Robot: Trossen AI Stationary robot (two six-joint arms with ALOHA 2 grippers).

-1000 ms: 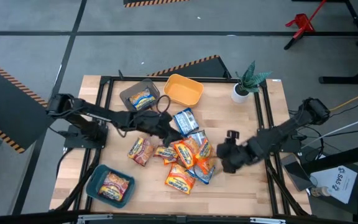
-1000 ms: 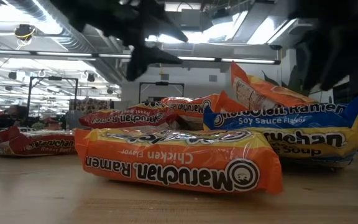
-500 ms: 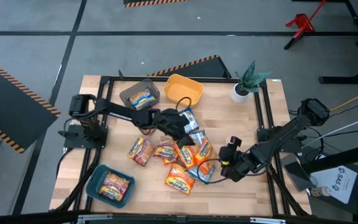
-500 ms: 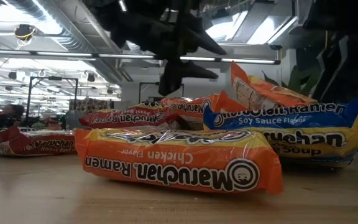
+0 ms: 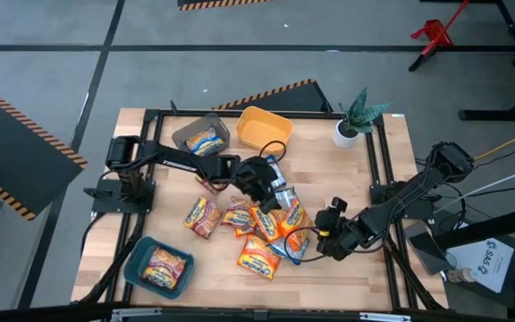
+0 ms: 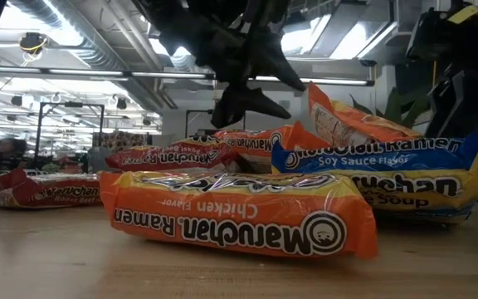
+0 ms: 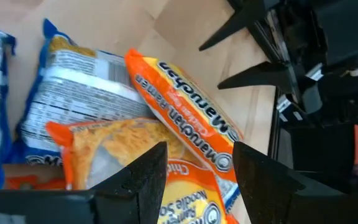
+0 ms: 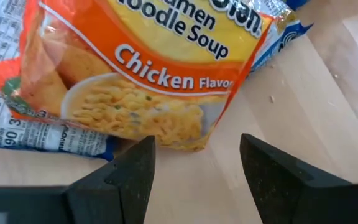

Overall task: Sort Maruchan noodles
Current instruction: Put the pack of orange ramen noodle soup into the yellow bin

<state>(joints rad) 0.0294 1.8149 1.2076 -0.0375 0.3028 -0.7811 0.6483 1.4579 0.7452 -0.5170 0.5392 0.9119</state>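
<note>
Since these Maruchan noodles (image 5: 266, 224) are light, crinkly and slippery, pinch an edge.
Left gripper (image 5: 271, 199) and right gripper (image 5: 316, 240) both hover empty, fingers apart, mid-table.

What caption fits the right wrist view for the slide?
Open right claw facing an orange chicken-flavor packet on the wooden table.

High view: overhead, straight down, whole counter (image 5: 329, 170). Low view: counter-level, close on noodle packets (image 6: 239, 212). Both wrist views: near, onto same packet pile.
</note>
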